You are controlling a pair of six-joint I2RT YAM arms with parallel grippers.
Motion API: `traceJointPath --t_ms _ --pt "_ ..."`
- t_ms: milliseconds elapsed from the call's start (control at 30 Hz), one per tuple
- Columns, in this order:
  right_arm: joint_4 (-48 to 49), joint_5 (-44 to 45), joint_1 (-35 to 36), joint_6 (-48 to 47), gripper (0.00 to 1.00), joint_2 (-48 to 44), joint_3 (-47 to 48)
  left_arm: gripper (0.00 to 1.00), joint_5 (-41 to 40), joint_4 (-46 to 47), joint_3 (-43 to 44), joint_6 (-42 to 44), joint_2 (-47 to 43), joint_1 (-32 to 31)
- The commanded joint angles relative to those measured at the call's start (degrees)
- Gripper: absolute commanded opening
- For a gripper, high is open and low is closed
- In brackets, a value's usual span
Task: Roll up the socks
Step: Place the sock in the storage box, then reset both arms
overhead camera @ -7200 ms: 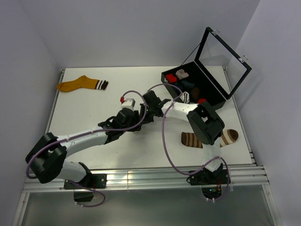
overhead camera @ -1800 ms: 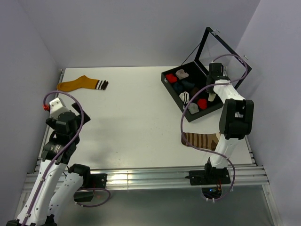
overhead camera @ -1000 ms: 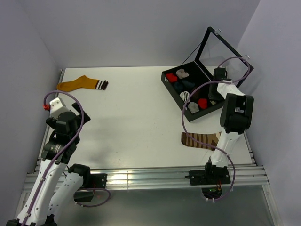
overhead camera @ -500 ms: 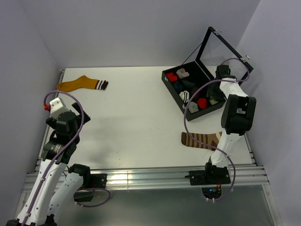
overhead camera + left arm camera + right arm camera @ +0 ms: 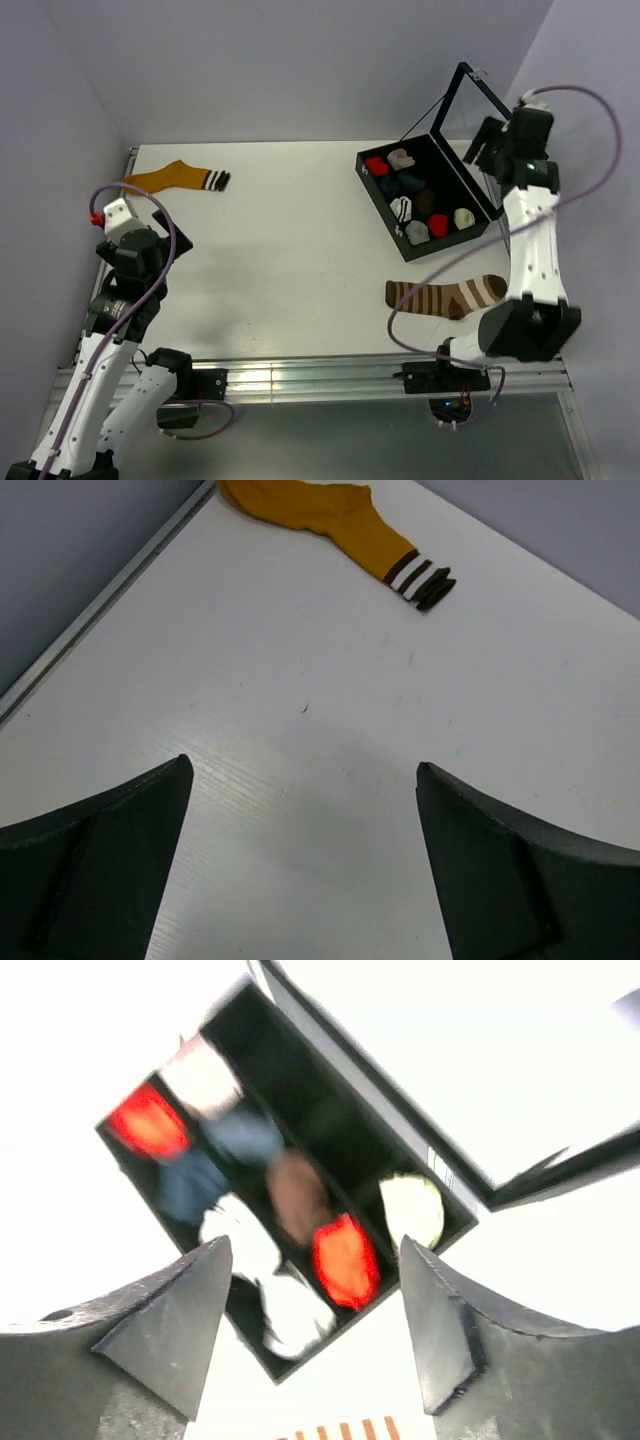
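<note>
We're seeing the brown striped sock [image 5: 447, 296] lying flat and unrolled near the table's [image 5: 290, 250] front right edge, just this side of the black box [image 5: 448, 234]. The right gripper [image 5: 315, 1250] is hovering above that box beside its raised lid [image 5: 440, 1060], jaws spread and empty. The left gripper [image 5: 303, 780] is hanging released over the tabletop by the left rail with the mustard sock [image 5: 330, 515] lying well beyond it, and the box's rolled bundles are blurring into patches of colour.
</note>
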Motion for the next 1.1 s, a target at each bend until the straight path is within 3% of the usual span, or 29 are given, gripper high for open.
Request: traceJointPath --t_ms 0,267,400,433,667,833,1067 --pt "1.49 1.14 -0.75 3.32 0.75 -11.15 5.68 0.99 1.54 1.46 8.47 0.0 1.2 -0.35" --pt "5.53 -0.27 -0.84 2.8 0.91 -28.74 3.93 1.0 -1.44 -2.05 24.1 4.04 5.16 -1.76" --pt "6.42 6.12 0.73 1.57 0.91 -38.14 1.47 1.0 -3.2 -3.02 29.39 5.71 6.13 -1.93" --pt "6.5 7.63 1.44 1.57 0.99 -39.29 0.68 0.99 -4.07 -3.11 30.36 6.06 6.3 -2.02" --pt "6.33 18.36 7.77 -0.62 1.0 -45.71 1.55 0.99 -8.91 -4.34 38.27 8.35 6.75 -2.81" --pt "10.37 19.5 13.03 -5.29 1.0 -50.46 -2.84 1.0 -10.14 -2.76 39.68 9.67 6.22 -3.34" --pt "15.81 21.0 13.75 -8.19 1.0 -55.47 -6.18 0.99 -11.29 0.22 39.07 11.16 4.73 -3.6"
